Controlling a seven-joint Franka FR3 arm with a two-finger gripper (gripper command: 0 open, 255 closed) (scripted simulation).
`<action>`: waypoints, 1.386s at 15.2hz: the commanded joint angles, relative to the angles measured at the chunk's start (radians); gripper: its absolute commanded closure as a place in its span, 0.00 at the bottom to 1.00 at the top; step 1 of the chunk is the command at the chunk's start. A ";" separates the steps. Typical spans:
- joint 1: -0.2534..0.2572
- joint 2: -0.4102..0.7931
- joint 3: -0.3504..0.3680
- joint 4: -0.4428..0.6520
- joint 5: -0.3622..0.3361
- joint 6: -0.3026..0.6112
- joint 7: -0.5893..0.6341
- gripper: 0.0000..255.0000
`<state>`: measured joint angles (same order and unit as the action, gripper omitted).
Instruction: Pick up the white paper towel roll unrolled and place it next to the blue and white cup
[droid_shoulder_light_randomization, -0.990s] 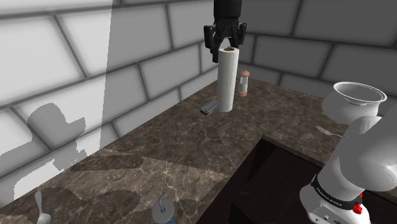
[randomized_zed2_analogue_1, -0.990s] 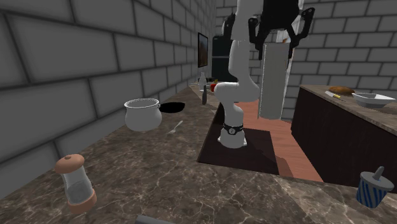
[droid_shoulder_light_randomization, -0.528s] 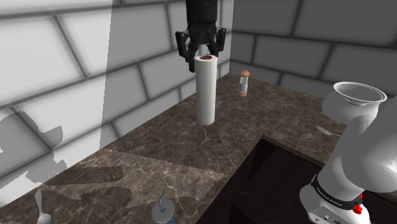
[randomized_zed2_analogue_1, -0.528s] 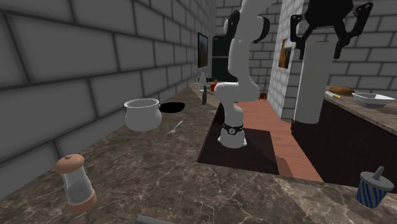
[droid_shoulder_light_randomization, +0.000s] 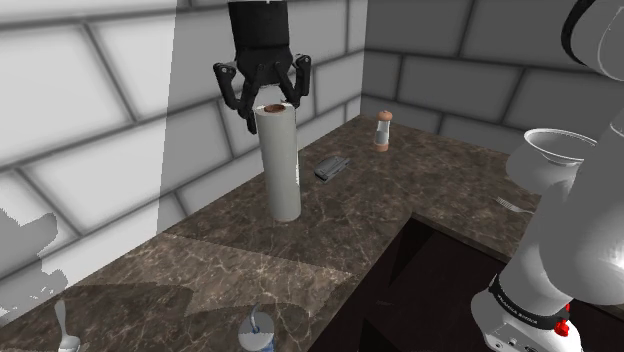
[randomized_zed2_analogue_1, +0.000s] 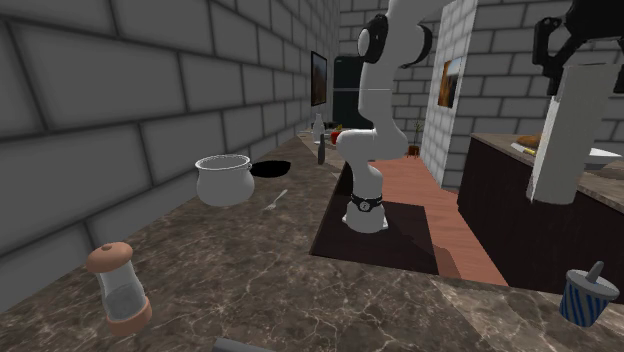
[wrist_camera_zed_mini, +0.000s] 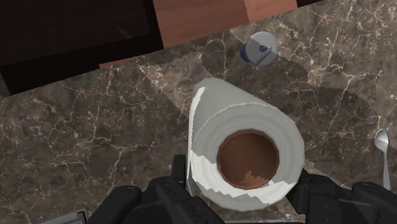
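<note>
Above dark marbled stone countertop (droid_shoulder_light_randomization: 215, 255): tall white paper towel roll with brown core (droid_shoulder_light_randomization: 279, 165), upright, off the surface, clasped at top end by black two-finger gripper (droid_shoulder_light_randomization: 268, 105). Near counter's edge, well apart from roll: blue-and-white striped cup (droid_shoulder_light_randomization: 258, 335).

Large grey block walls (droid_shoulder_light_randomization: 100, 90) with dark mortar lines meet at a corner behind a dark, marble-patterned countertop (droid_shoulder_light_randomization: 330, 215) that follows both walls in an L. Brighter light washes the wall across the shoulder view's left side and spills onto the countertop near its wall edge. Dark cabinet fronts (droid_shoulder_light_randomization: 400, 290) drop from the countertop's inner edge; the floor (randomized_zed2_analogue_1: 425, 200) is reddish wood. One framed picture (randomized_zed2_analogue_1: 318, 78) hangs on the long wall, another (randomized_zed2_analogue_1: 452, 82) on paler brick beyond
</note>
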<state>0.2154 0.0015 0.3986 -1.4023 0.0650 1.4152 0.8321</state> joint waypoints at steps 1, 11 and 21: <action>0.034 0.055 0.034 0.064 -0.024 -0.009 0.065 1.00; 0.238 0.367 0.108 0.433 -0.186 -0.087 0.274 1.00; 0.174 0.263 0.106 0.142 -0.132 0.106 0.251 1.00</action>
<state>0.3950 0.2732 0.5053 -1.2333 -0.0714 1.5021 1.0856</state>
